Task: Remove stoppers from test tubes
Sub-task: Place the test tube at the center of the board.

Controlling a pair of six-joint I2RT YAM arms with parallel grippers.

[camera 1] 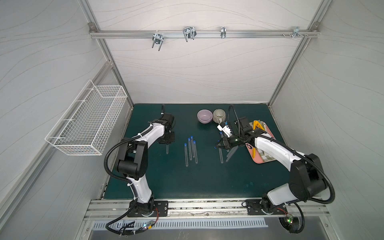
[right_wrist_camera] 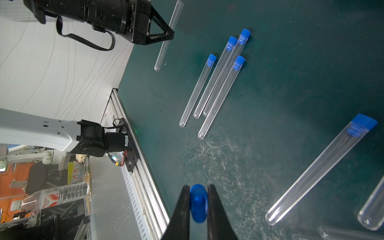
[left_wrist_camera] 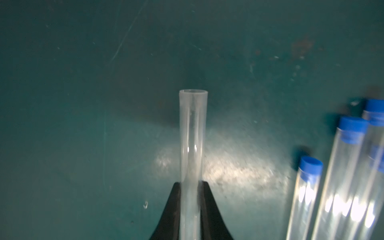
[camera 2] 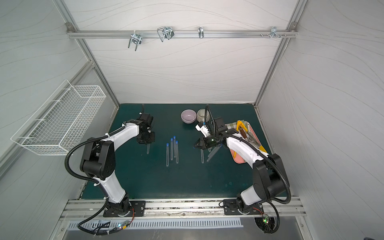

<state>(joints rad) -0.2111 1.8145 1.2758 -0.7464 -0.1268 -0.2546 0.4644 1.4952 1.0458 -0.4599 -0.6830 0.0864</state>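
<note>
test tubes lie in a group of four at the middle of the dark green mat, side by side, rounded ends toward the front edge, their far ends capped by blue stoppers. to the left of the group the left gripper is clenched on a bare tube whose mouth stands open with no plug in it; in a top view its rounded end pokes out from under the gripper toward the front. to the right of the group the right gripper is pinched on a loose stopper, held clear of any tube. near it a capped tube lies on the mat, and more clear tubes lie slanted under the right arm; whether these are capped cannot be told. further right a pink tray carries a checked cloth and yellow-handled tools. behind the tubes a lilac bowl and a striped cup stand just beside each other. on the back wall metal hooks hang from a rail.
</note>
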